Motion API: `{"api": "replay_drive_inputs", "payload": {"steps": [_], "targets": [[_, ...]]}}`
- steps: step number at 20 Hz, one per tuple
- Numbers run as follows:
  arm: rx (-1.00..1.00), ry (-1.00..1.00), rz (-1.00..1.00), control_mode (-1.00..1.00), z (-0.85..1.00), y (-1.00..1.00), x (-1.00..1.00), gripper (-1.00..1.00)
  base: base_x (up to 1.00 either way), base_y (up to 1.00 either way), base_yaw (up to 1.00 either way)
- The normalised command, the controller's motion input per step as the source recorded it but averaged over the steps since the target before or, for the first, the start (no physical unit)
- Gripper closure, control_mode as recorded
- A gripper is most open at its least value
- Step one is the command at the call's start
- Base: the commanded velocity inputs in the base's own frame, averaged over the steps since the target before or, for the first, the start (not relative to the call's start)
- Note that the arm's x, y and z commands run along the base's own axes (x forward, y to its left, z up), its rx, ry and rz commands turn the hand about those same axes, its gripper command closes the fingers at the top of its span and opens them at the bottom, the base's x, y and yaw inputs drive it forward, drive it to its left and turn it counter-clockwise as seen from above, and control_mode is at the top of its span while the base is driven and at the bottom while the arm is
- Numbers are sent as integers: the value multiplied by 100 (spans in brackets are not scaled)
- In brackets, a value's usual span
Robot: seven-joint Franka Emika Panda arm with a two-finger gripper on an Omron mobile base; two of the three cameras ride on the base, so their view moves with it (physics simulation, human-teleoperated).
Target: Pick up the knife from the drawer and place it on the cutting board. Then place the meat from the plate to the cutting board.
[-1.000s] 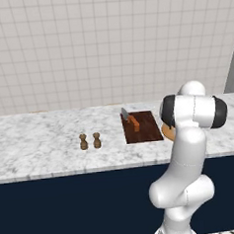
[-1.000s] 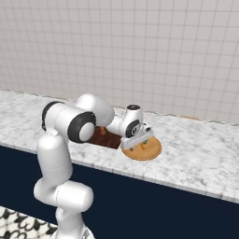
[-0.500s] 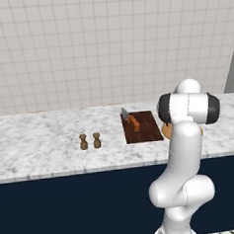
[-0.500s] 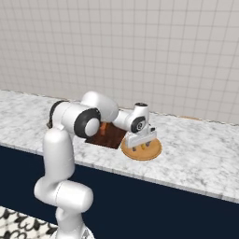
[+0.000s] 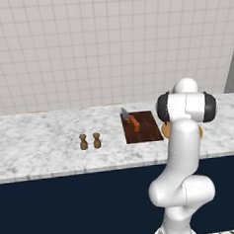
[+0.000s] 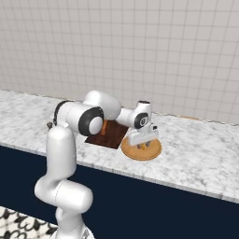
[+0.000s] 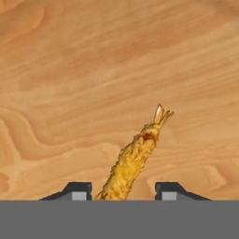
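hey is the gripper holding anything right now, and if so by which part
Cannot be told. The gripper straddles the lower end of the fried shrimp on the plate, but contact isn't visible.

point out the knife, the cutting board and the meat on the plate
knife [image 5: 133,122], left base view, on its orange handle
cutting board [image 5: 147,130], left base view, bare wood right of the knife
meat [image 7: 133,156], hand view, middle of the breaded piece on the plate

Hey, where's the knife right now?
The knife lies on the cutting board, near its back left corner in the left base view, with the two small brown shakers off to its left.
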Motion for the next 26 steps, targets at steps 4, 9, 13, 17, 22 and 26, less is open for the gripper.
{"api": "replay_drive_inputs", "payload": {"steps": [4, 9, 13, 17, 22, 26], "targets": [[0, -1, 0, -100, -4, 0, -35, 100, 0, 0, 0], [0, -10, -4, -100, 9, 3, -36, 100, 0, 0, 0], [0, -10, -8, -100, 80, 26, 0, 100, 0, 0, 0], [0, -22, -25, -100, 59, 67, -8, 100, 0, 0, 0], [1, -19, -34, -100, 22, 97, -10, 100, 0, 0, 0], [3, -1, -34, -100, 0, 100, -1, 100, 0, 0, 0]]}}
